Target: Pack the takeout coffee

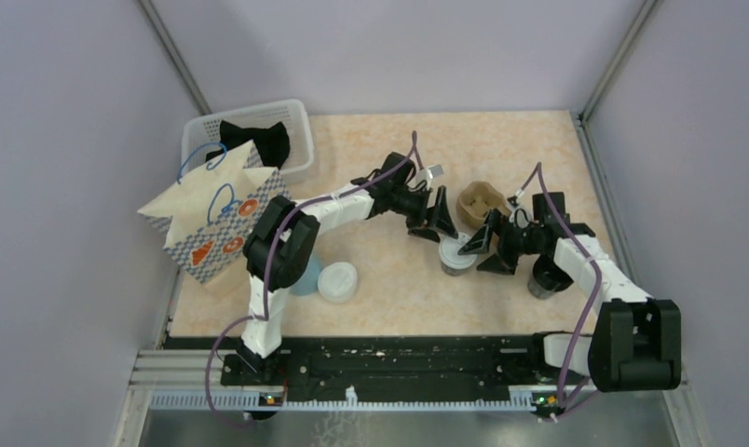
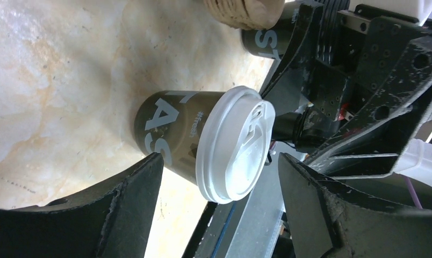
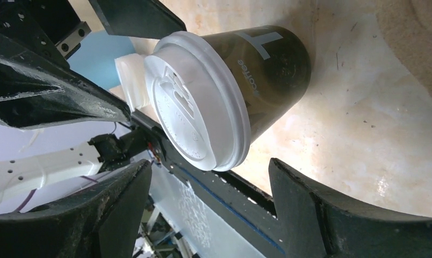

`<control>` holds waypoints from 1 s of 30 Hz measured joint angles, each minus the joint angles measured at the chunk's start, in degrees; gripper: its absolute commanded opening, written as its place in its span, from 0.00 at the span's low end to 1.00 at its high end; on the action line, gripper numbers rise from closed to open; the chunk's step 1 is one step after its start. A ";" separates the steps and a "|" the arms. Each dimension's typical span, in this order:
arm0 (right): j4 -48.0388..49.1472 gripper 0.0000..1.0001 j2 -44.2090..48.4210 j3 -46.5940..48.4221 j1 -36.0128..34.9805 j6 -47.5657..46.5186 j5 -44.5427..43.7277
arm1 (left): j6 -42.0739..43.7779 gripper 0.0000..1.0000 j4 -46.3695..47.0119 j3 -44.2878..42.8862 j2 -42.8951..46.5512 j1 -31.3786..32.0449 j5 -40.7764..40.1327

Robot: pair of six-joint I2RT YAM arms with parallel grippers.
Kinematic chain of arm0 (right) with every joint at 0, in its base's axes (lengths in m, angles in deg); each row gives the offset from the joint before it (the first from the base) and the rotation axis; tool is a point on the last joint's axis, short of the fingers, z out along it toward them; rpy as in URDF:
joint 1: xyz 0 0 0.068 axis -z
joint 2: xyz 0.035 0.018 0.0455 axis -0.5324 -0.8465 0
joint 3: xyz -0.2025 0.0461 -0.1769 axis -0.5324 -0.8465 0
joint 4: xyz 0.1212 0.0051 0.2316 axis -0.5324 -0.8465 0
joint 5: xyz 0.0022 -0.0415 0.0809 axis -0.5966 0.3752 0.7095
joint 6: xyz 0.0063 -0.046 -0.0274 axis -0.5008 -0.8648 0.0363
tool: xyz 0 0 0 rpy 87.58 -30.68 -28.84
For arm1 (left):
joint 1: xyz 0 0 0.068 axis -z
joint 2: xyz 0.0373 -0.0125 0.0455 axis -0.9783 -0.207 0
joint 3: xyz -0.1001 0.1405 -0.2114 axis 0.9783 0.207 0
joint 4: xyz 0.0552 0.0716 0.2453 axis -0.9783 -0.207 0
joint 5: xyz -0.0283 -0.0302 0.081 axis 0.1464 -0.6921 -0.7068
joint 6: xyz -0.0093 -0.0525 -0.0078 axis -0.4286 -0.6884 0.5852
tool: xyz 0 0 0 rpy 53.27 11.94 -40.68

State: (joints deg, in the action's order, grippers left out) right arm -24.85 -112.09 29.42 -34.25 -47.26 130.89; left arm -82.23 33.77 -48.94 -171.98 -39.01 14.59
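The left arm point(image 1: 338, 207) stretches forward and to its right while the right arm point(image 1: 599, 270) bends in toward it, so that the left tool point(image 1: 434, 229) and the right tool point(image 1: 483, 251) face nearly tip to tip (close, yet not touching), each tilted downward with jaws spread wide apart.

Takeout coffee point(image 3: 273, 70) (white lid point(image 3: 192, 102) on) stands before the right hand point(image 3: 209, 165), its jaws spread.

The place is a robot lab booth: plain lilac walls point(image 1: 63, 112) box in a table point(image 1: 371, 158) whose front rail point(image 1: 408, 365) carries robot arms point(image 1: 338, 207).
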 measured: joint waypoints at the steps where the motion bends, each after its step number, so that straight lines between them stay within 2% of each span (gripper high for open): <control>1: 0.33 0.72 0.00 0.00 0.00 0.37 0.02 | -0.33 0.82 0.81 0.00 0.00 0.00 0.09; 8: 2.14 0.61 -4.59 1.99 -0.04 1.20 -1.18 | -4.79 0.73 8.00 6.97 1.05 0.02 1.44; 12: 2.69 0.60 -10.12 5.64 -0.87 0.28 -1.62 | -6.29 0.72 9.44 11.67 2.82 0.22 1.55; 17: 3.65 0.61 -16.48 10.95 -3.56 -0.94 -1.36 | -7.26 0.74 10.95 15.23 7.13 0.83 1.99; 20: 3.96 0.63 -18.53 12.52 -3.87 -1.66 -0.92 | -7.58 0.76 11.10 15.50 8.70 1.51 2.73; 23: 2.62 0.72 -20.79 14.91 -3.91 -2.71 -0.72 | -7.78 0.81 11.06 15.50 9.35 2.69 2.64; 30: -3.67 0.84 -22.08 21.86 -3.91 -7.67 -2.67 | -5.03 0.87 4.68 16.61 12.72 3.02 0.31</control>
State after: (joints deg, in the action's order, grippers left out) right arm -28.52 -134.17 51.27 -38.16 -54.94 128.22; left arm -87.26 38.44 -32.33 -159.26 -35.99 14.90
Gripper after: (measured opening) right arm 0.807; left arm 0.863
